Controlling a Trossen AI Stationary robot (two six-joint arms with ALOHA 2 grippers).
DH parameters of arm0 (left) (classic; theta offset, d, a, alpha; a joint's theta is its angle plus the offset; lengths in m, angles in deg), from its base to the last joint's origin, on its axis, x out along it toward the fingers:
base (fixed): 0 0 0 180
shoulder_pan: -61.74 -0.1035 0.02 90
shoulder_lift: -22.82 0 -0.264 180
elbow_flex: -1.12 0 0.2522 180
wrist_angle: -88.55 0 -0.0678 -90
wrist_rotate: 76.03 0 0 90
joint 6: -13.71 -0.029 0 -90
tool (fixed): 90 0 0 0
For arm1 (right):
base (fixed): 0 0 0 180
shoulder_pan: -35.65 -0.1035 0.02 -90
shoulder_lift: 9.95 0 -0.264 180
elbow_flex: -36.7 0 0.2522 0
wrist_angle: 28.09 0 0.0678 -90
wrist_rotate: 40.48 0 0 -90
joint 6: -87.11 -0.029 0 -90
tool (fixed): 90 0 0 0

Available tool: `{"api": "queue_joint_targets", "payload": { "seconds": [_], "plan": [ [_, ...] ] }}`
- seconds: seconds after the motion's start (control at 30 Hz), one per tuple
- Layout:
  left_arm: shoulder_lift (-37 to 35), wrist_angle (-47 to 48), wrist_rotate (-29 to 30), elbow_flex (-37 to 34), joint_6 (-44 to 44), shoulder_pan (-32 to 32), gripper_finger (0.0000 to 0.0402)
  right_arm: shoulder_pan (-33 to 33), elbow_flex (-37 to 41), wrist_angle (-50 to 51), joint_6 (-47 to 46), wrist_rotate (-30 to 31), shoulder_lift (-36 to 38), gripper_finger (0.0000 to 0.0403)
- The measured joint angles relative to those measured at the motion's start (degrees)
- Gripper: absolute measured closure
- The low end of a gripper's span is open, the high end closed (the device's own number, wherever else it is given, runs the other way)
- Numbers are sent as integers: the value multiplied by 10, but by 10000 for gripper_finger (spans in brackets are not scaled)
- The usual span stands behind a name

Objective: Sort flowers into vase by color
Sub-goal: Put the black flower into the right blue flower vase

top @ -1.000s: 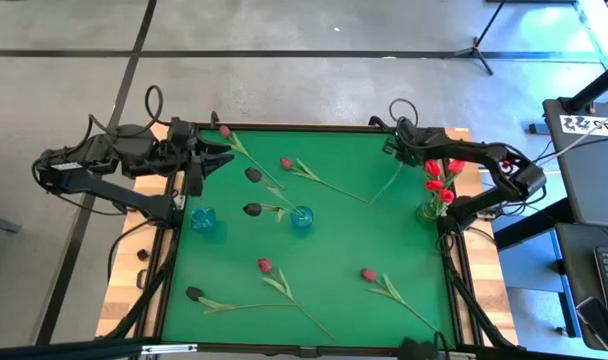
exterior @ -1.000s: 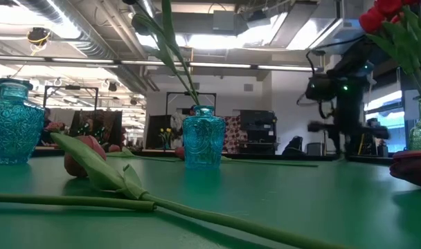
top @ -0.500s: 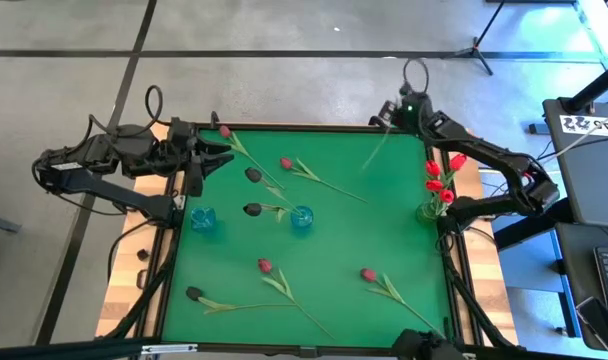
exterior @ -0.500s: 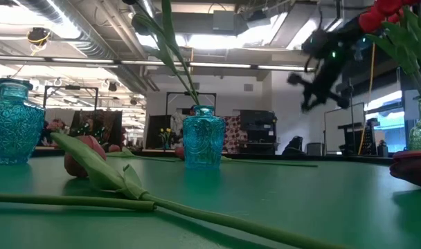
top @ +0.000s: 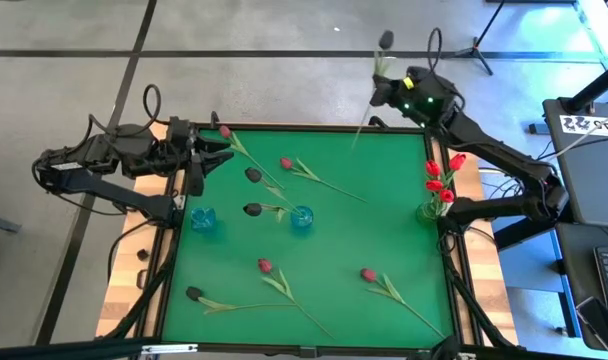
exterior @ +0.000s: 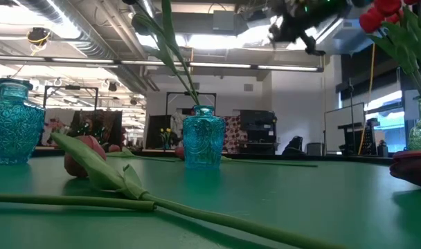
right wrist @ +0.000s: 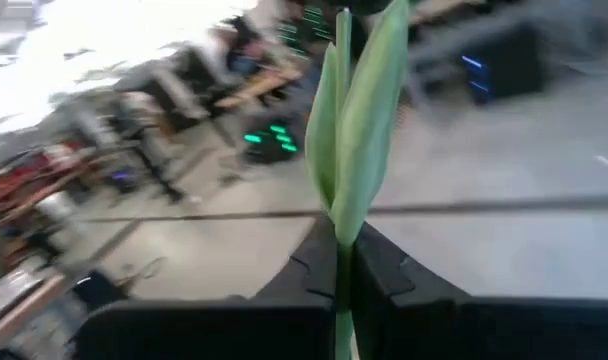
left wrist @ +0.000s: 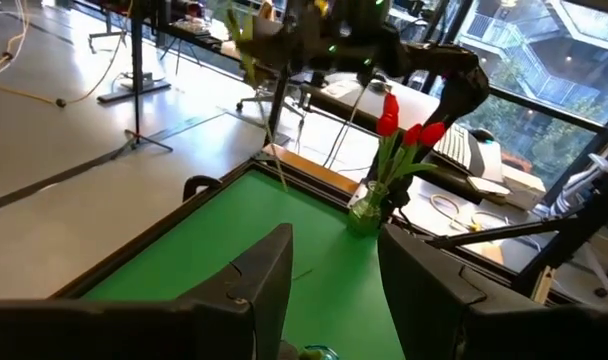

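The right end effector (top: 392, 88) is clenched on a black flower (top: 384, 42), holding it high above the green tabletop (top: 384, 240). The stem hangs below it. The left end effector (top: 220, 158) rests spread apart

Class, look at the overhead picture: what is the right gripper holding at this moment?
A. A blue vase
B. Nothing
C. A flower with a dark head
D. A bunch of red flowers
C: the right gripper is raised past the table's far edge, shut on the stem of a dark-headed flower; the right wrist view shows the stem between its fingers.
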Motion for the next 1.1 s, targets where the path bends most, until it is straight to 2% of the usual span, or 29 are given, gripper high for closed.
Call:
{"api": "queue_joint_targets", "payload": {
  "seconds": [0.17,0.3,0.4,0.6,0.73,0.9,1.1],
  "plan": [
    [0,-12,-26,0,11,0,256,-66,-62,-42,80,-38,0,397],
    [2,-41,-48,0,11,7,256,-127,-99,-47,130,-42,0,397],
    [2,-74,-61,0,0,22,256,-172,-111,-82,159,-58,0,398],
    [11,-161,-131,0,-3,59,256,-260,-111,-159,210,-112,-13,398],
    [33,-221,-122,0,-3,84,256,-313,-111,-219,249,-156,-38,399],
    [45,-276,-86,0,-2,90,254,-338,-111,-265,283,-205,-64,399],
    [67,-288,-61,0,29,90,239,-346,-111,-303,385,-331,-107,400]
  ]
}}
